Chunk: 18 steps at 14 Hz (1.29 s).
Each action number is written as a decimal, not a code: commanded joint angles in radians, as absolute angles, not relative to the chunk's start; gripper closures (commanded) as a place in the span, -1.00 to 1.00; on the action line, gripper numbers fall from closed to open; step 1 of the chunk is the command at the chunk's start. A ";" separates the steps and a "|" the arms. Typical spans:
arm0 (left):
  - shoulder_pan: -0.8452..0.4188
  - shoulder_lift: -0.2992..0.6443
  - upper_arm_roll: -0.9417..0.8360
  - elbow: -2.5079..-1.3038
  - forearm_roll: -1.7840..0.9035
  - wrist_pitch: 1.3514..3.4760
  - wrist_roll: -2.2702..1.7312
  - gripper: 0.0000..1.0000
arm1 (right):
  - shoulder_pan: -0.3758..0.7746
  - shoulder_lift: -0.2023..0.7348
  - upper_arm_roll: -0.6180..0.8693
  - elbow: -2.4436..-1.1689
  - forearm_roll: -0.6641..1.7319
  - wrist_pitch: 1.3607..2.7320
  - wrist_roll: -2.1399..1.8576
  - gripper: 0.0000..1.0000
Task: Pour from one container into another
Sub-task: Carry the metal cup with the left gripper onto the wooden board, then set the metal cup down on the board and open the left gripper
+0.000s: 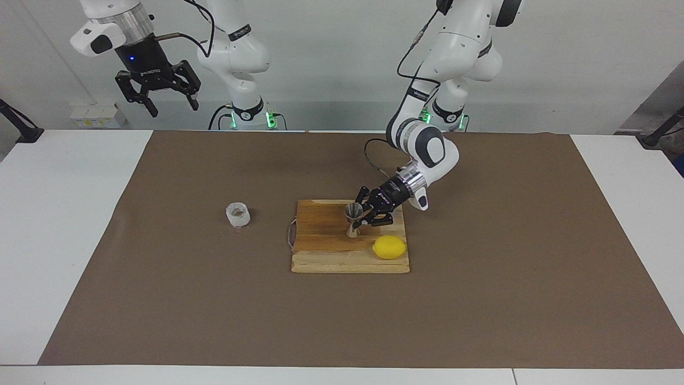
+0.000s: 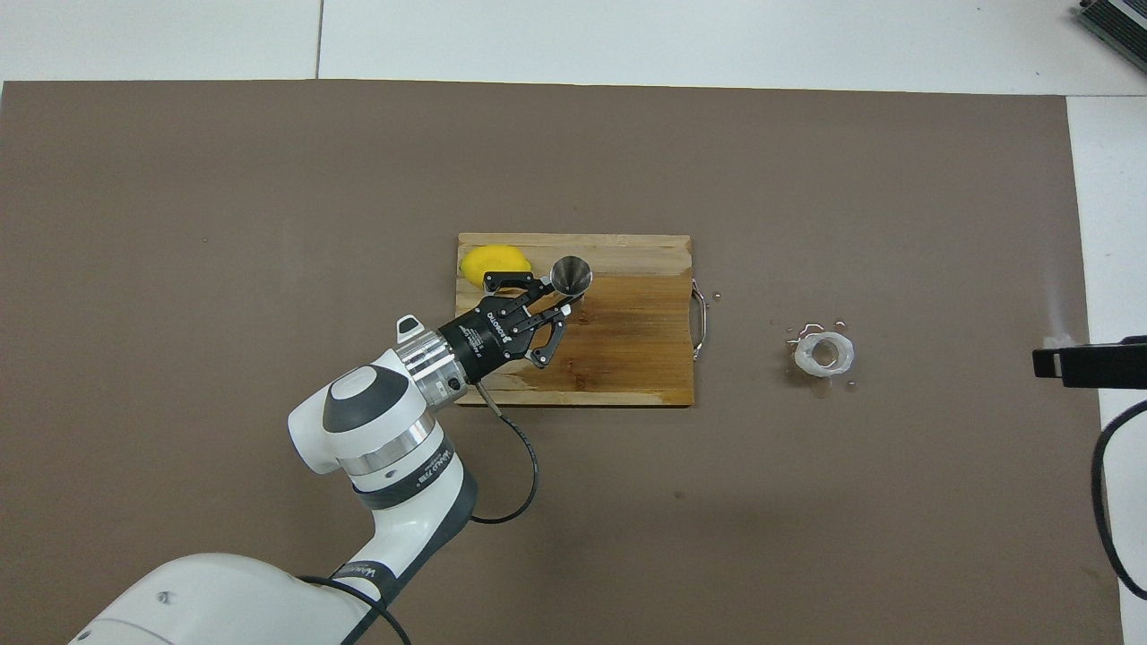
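Observation:
The steel jigger (image 1: pixel 352 213) is held upright just above the wooden cutting board (image 1: pixel 331 256), beside the lemon; it also shows in the overhead view (image 2: pixel 570 272). My left gripper (image 1: pixel 361 217) comes in low from the left arm's end, and its fingers are closed on the jigger's waist; it also shows in the overhead view (image 2: pixel 557 301). The small clear glass cup (image 1: pixel 238 214) stands on the brown mat toward the right arm's end, apart from the board (image 2: pixel 627 358). It also shows in the overhead view (image 2: pixel 824 353). My right gripper (image 1: pixel 157 95) waits open and empty, high near its base.
A yellow lemon (image 1: pixel 389 247) lies on the board's corner, farther from the robots than the left gripper (image 2: pixel 493 260). Water droplets lie around the glass cup (image 2: pixel 806 330). Part of the board looks wet and dark. A wire handle (image 2: pixel 701 318) sticks out of the board toward the cup.

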<state>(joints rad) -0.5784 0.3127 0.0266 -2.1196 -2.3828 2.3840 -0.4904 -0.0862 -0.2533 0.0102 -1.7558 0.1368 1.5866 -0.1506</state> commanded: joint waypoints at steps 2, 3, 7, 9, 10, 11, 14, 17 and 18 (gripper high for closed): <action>-0.603 0.356 0.029 -2.091 -2.457 2.407 -0.419 1.00 | -0.097 -0.259 0.014 -1.752 0.158 1.569 -0.164 -1.00; -0.604 0.357 0.029 -2.091 -2.462 2.407 -0.416 1.00 | -0.097 -0.259 0.014 -1.752 0.158 1.571 -0.164 -1.00; -0.634 0.357 0.031 -2.094 -2.468 2.428 -0.402 1.00 | -0.097 -0.259 0.014 -1.752 0.158 1.569 -0.164 -1.00; -0.626 0.357 0.029 -2.094 -2.471 2.436 -0.402 0.52 | -0.097 -0.259 0.015 -1.752 0.158 1.554 -0.166 -1.00; -0.624 0.357 0.029 -2.095 -2.473 2.437 -0.402 -0.12 | -0.095 -0.261 0.020 -1.752 0.158 1.537 -0.164 -1.00; -0.623 0.357 0.029 -2.097 -2.474 2.437 -0.402 -0.99 | -0.095 -0.262 0.020 -1.752 0.158 1.534 -0.164 -1.00; -0.615 0.356 0.031 -2.102 -2.467 2.447 -0.400 -1.00 | -0.101 -0.265 0.020 -1.752 0.158 1.531 -0.166 -1.00; -0.614 0.338 0.037 -2.102 -2.445 2.523 -0.373 -1.00 | -0.095 -0.265 0.020 -1.752 0.158 1.519 -0.173 -1.00; -0.615 0.316 0.037 -2.100 -2.427 2.567 -0.371 -1.00 | -0.095 -0.267 0.020 -1.752 0.158 1.508 -0.176 -1.00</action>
<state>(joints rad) -0.6155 0.3475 0.0387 -2.1094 -2.4388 2.4874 -0.3930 -0.0854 -0.2566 0.0160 -1.7549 0.1368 1.5346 -0.1508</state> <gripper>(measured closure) 0.022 0.000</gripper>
